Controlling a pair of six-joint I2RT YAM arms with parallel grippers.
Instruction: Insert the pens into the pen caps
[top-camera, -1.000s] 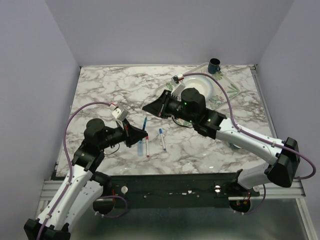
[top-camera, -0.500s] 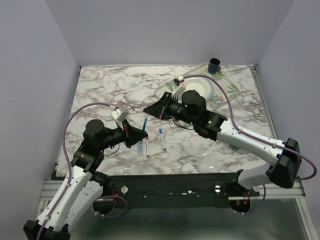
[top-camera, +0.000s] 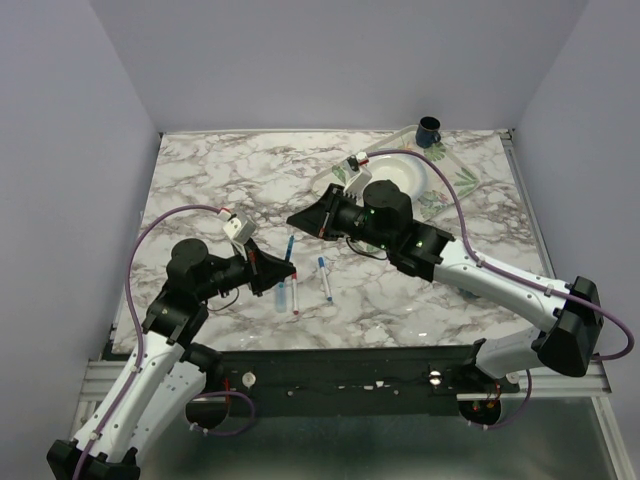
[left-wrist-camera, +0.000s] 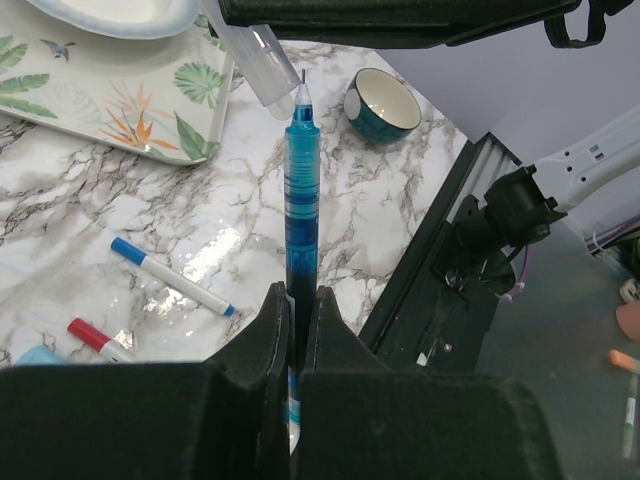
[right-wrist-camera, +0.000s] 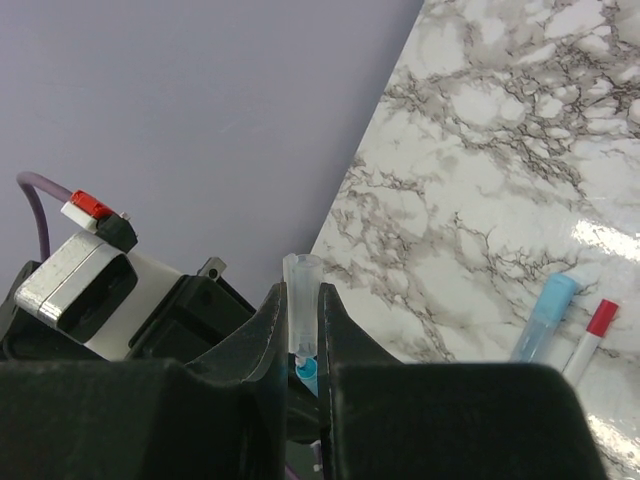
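Pinching blue pen (left-wrist-camera: 302, 190) in left gripper (left-wrist-camera: 297, 300). Pinching clear cap (right-wrist-camera: 301, 270) in right gripper (right-wrist-camera: 300, 296). Pen tip just beside cap mouth.

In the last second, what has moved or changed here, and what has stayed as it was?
The right fingers, gripping the clear pen cap, shifted slightly toward the left fingers, which hold the blue pen, then stopped. The cap and the pen tip are now close. Nothing was picked up or released. The left fingers, the loose pens and the mug stayed put.
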